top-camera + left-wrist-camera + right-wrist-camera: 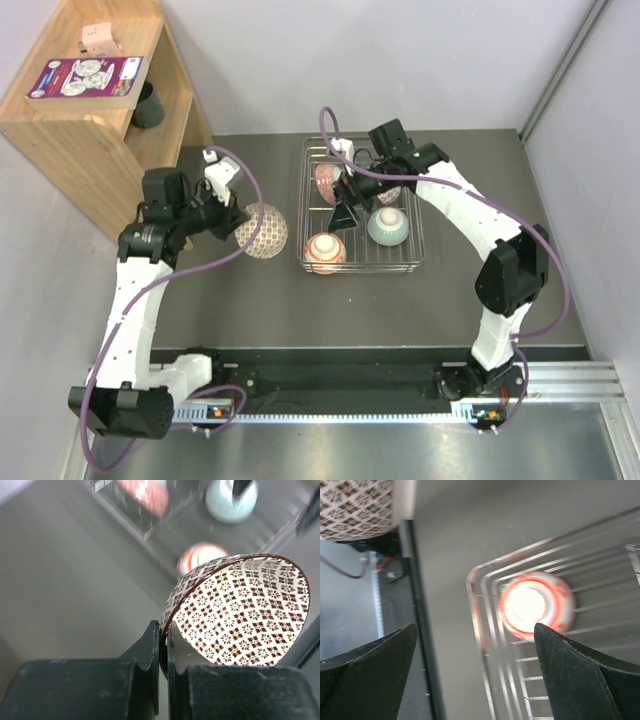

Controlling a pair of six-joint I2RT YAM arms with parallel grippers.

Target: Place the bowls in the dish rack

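My left gripper is shut on the rim of the beige-brown mesh bowl and holds it tilted on its side, just left of the silver wire dish rack. In the left wrist view the fingers pinch the bowl's rim. The red-orange floral bowl and the mint green bowl sit in the rack's near part. Two more bowls lie farther back, partly hidden by the right arm. My right gripper is open and empty above the rack; the floral bowl shows below its fingertips.
A wooden shelf unit stands at the back left with a dark cup inside and a printed card on top. Grey walls close in on the table at the back and right. A metal rail runs along the near edge.
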